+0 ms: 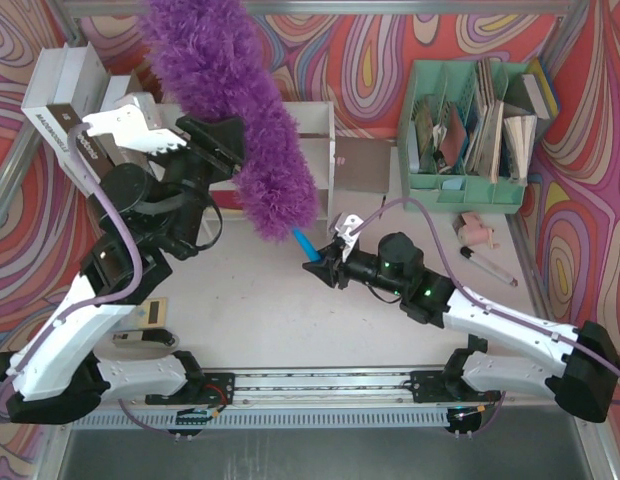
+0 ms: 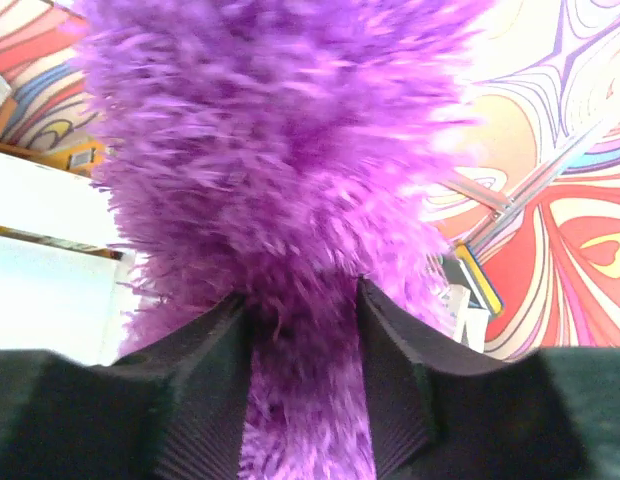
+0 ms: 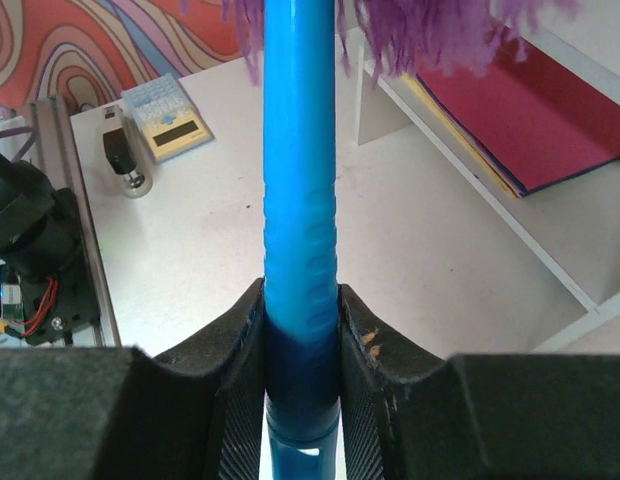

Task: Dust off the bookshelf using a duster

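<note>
1. The right gripper [image 3: 300,295] has its jaws clamped on the duster's blue handle [image 3: 300,180], near the butt end; the left gripper [image 2: 302,300] has its jaws closed into the purple fluff of the duster [image 2: 280,150], with fibres bulging out past both pads.
2. The duster hangs in the air between the two arms, tilted, with its head up toward the back wall and its handle down toward the table [image 1: 290,320]; it crosses in front of the bookshelf [image 1: 318,120] at the back; whether the fluff touches a panel, I cannot tell.
3. Two arms hold one thin stick; if they move out of step, I'd expect the handle to flex or twist out of the right jaws.
4. The left grip is on soft pile only; a hard sweep could let it slide or tear fibres loose.
5. The shelf looks light; a heavy pass might shove it, or drag out the red folder [image 3: 560,110] on its lower tier; a wide swing could reach the mint-green file organizer [image 1: 468,190].
6. Count: one duster; one bookshelf; two grippers, both occupied; one folder; one organizer; one calculator [image 3: 168,118]; one marker [image 1: 487,266].
</note>
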You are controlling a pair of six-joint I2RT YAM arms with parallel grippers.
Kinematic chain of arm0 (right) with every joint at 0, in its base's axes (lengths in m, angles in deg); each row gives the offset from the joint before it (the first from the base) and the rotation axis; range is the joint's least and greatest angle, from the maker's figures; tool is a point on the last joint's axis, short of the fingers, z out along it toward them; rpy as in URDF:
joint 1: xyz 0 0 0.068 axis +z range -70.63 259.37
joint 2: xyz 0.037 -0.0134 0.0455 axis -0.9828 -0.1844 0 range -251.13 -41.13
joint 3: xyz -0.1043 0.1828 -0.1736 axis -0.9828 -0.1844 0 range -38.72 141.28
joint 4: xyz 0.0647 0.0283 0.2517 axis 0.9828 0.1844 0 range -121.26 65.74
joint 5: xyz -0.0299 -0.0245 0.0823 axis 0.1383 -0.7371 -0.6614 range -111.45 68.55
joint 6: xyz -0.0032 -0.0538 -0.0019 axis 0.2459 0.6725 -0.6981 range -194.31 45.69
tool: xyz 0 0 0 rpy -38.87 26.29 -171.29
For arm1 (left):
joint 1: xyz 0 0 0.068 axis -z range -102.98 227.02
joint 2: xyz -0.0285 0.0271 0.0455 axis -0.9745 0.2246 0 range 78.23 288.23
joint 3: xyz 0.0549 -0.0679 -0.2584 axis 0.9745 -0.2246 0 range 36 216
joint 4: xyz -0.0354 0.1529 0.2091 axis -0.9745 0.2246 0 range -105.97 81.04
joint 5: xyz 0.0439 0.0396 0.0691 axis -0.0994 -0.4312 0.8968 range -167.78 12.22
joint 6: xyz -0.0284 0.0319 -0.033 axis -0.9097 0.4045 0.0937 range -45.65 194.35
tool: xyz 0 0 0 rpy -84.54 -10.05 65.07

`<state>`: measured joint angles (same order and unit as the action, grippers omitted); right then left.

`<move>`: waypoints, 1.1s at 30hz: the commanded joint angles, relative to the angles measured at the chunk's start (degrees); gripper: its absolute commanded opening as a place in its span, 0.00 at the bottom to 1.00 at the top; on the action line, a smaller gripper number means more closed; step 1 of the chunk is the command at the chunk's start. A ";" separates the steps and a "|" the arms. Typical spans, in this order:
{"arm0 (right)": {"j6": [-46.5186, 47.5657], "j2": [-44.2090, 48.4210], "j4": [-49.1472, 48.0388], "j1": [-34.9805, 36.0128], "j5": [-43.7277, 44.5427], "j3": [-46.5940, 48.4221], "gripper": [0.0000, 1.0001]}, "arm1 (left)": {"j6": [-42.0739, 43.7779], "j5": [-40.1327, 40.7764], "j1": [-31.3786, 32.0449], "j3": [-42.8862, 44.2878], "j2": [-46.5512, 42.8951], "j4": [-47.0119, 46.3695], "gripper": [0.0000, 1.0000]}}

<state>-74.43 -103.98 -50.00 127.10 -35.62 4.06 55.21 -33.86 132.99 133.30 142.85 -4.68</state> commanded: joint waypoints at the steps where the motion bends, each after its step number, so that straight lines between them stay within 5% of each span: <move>1: -1.31 3.36 1.61 -0.08 2.27 0.88 0.00 | 0.50 2.44 -0.46 -1.30 -1.54 -2.03 0.49; 6: -1.63 6.78 2.15 0.00 3.42 0.81 0.00 | 0.33 3.25 -0.83 -1.48 -1.47 -1.37 0.77; 8: -1.53 7.80 2.51 0.00 3.44 0.90 0.00 | 0.69 3.31 -0.88 -1.55 -1.70 -1.35 0.82; 20: -4.87 8.72 2.84 0.00 7.26 -1.31 0.00 | 1.28 5.83 -1.21 -4.67 -4.19 -0.72 0.89; 25: -6.31 9.02 2.58 -0.01 7.92 -2.29 0.00 | -8.83 10.35 -3.89 -8.24 -6.06 13.84 0.94; 29: -6.44 9.24 3.16 -0.05 8.16 -2.81 0.00 | -27.83 -1.05 -12.69 -13.01 -6.41 29.75 0.96; 33: -6.36 8.76 3.98 -0.01 7.75 -2.93 0.00 | -28.61 -8.73 -15.33 -22.19 -7.61 24.53 0.98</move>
<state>-79.80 -95.52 -45.90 126.99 -29.00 1.48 34.14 -33.77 119.22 118.15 135.61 16.50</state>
